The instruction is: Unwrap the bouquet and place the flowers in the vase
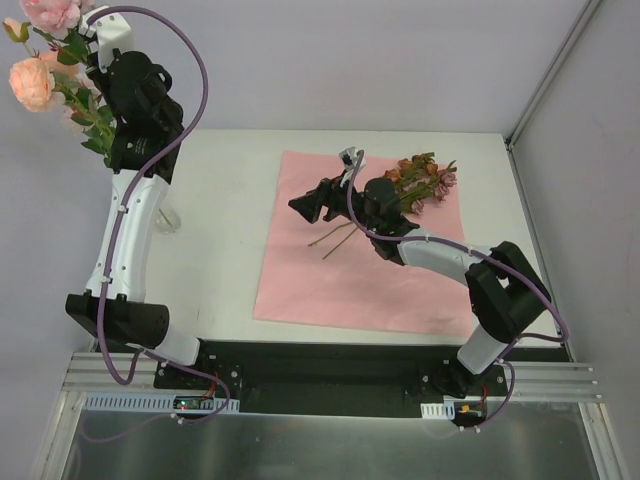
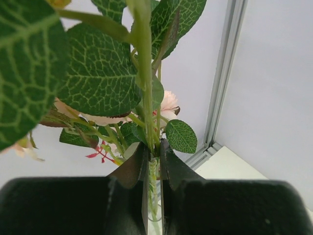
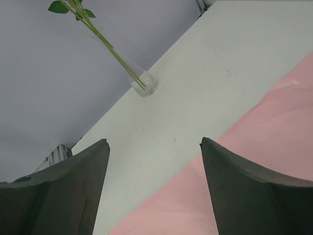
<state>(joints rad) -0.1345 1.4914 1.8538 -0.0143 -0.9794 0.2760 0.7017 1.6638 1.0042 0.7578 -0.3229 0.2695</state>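
Note:
My left gripper [image 1: 99,78] is raised at the far left, shut on the green stems [image 2: 146,98] of a peach-pink rose spray [image 1: 38,80]. In the right wrist view those stems [image 3: 110,49] slant down, their ends inside the clear glass vase [image 3: 144,85]. From above, the left arm half hides the vase [image 1: 168,218]. Rust-orange and mauve flowers [image 1: 420,178] lie on the flat pink paper [image 1: 330,290], their thin stems [image 1: 335,240] pointing left. My right gripper [image 1: 302,205] hovers open over the paper's left part, with nothing between its fingers [image 3: 234,186].
The pale table [image 1: 230,180] ends at a grey wall on the left and a metal frame post [image 1: 550,70] at the back right. The right arm [image 1: 450,260] crosses the paper's near right part. Large green leaves [image 2: 98,78] fill the upper left of the left wrist view.

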